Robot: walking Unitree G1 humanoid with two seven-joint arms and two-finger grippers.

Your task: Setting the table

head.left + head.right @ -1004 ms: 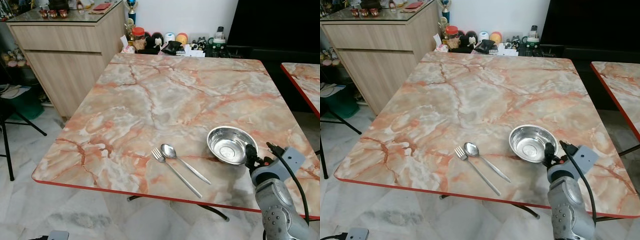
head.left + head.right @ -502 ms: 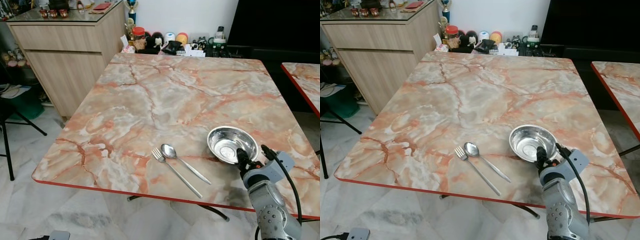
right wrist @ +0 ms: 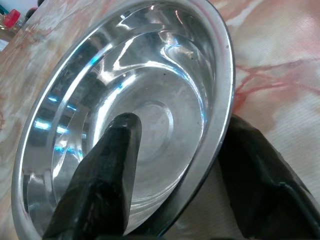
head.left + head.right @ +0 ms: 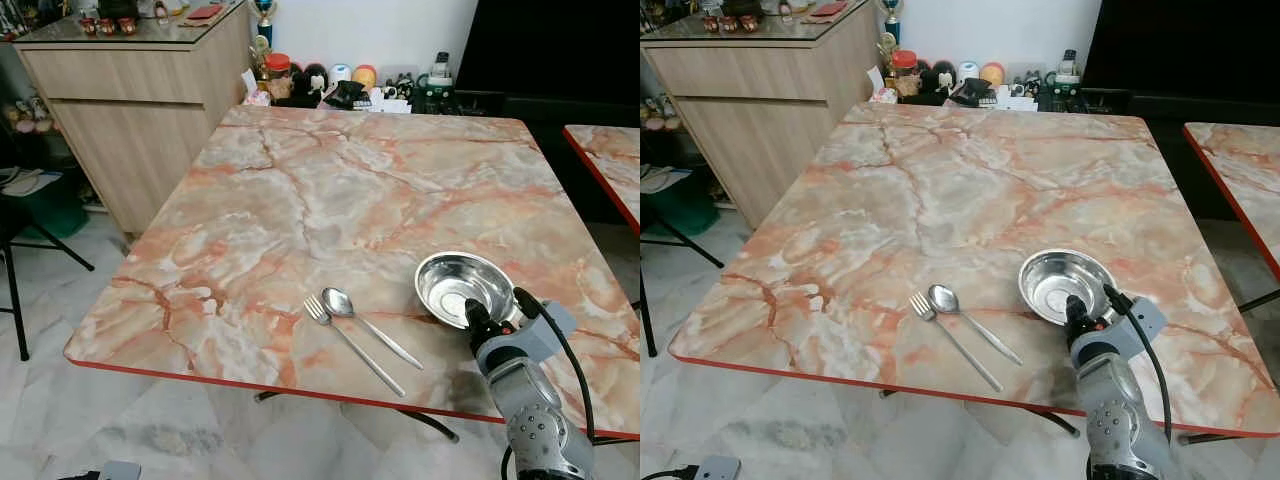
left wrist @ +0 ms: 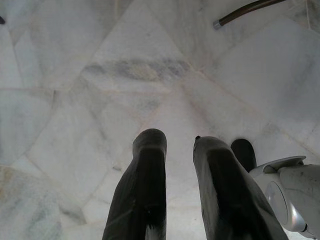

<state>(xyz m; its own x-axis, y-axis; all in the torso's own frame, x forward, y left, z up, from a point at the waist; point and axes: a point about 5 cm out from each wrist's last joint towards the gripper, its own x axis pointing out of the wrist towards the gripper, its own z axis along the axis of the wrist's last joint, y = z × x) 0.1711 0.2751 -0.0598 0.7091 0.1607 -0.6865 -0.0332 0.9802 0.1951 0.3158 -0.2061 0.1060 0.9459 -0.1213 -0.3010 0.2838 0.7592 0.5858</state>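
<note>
A steel bowl (image 4: 452,283) stands near the front right of the marble table (image 4: 330,190). My right gripper (image 4: 490,312) is at the bowl's near rim, open. In the right wrist view one finger (image 3: 107,165) reaches inside the bowl (image 3: 150,90) and the other finger (image 3: 260,170) stays outside, with the rim between them. To the left of the bowl a spoon (image 4: 340,301) and a fork (image 4: 352,347) lie side by side. My left gripper (image 5: 177,142) hangs idle over the floor, its fingers slightly apart with nothing between them.
A wooden cabinet (image 4: 130,90) stands at the back left. Jars and small items (image 4: 340,85) crowd a raised surface beyond the table's far edge. A second marble table (image 4: 605,160) is at the right. A black chair leg (image 4: 15,260) shows at the left.
My right gripper has moved left and forward from beside the bowl onto its near rim. The bowl, spoon and fork have stayed put.
</note>
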